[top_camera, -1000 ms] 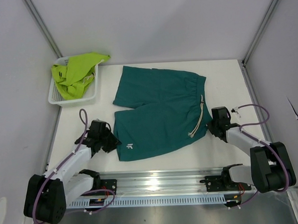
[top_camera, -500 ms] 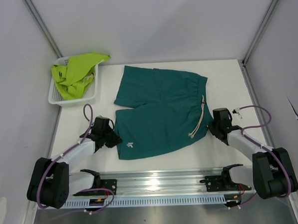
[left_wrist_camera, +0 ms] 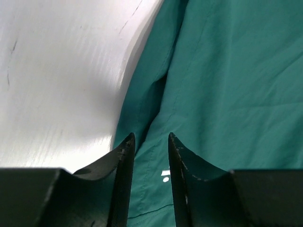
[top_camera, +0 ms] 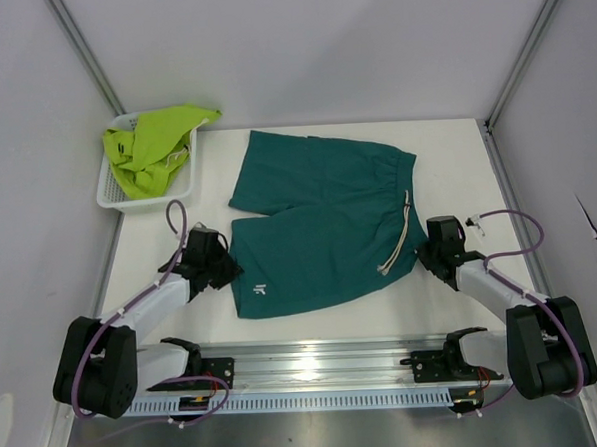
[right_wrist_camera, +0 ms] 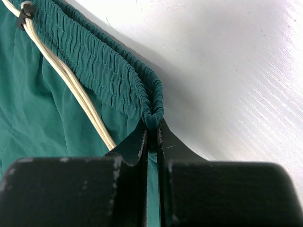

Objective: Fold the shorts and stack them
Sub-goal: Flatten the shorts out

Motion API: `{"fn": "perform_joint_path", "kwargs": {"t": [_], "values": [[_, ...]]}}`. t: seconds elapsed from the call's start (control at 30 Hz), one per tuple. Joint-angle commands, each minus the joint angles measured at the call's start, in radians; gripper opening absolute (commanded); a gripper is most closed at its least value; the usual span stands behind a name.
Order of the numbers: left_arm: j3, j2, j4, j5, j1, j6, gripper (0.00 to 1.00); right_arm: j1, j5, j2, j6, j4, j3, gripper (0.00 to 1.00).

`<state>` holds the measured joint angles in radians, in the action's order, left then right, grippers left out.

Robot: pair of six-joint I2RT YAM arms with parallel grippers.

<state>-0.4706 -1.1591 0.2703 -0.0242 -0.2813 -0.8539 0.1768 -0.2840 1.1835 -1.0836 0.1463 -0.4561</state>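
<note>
The dark teal green shorts (top_camera: 318,222) lie spread flat on the white table, waistband to the right, with a pale drawstring (top_camera: 400,240). My left gripper (top_camera: 231,274) is open at the hem of the near leg; in the left wrist view its fingers (left_wrist_camera: 124,156) straddle the teal hem (left_wrist_camera: 151,165) near a small white logo. My right gripper (top_camera: 420,253) is shut on the near corner of the elastic waistband (right_wrist_camera: 152,113), beside the drawstring (right_wrist_camera: 71,80). The lime yellow-green shorts (top_camera: 154,143) lie bunched in the basket.
A white mesh basket (top_camera: 107,193) stands at the back left of the table. Grey enclosure walls stand on both sides and behind. A metal rail (top_camera: 316,363) runs along the near edge between the arm bases.
My left gripper has moved forward along the near leg's hem. My right gripper shifted slightly and stays on the waistband corner. The teal shorts have hardly moved.
</note>
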Motion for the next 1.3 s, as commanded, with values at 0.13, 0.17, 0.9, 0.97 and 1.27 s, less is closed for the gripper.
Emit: {"fn": "perform_joint_path", "kwargs": {"t": [0.13,0.17,0.9,0.97,1.27], "values": [[-0.037,-0.051,-0.106,0.015,-0.006,0.093,0.35,-0.005,-0.03,-0.004,0.017,-0.034,0.004,0.0],[-0.043,-0.079,-0.124,0.017,-0.01,0.107,0.35,-0.005,-0.026,-0.001,0.017,-0.037,0.004,0.0],[-0.155,-0.126,0.021,-0.022,0.005,0.17,0.0,-0.005,-0.046,0.002,0.004,-0.008,0.013,0.0],[-0.155,-0.085,0.05,-0.026,0.022,0.173,0.0,-0.005,-0.044,0.008,0.001,-0.008,0.014,0.0],[-0.122,-0.037,0.081,-0.003,0.155,0.22,0.0,-0.005,-0.038,0.019,-0.01,-0.011,0.02,0.0]]}}
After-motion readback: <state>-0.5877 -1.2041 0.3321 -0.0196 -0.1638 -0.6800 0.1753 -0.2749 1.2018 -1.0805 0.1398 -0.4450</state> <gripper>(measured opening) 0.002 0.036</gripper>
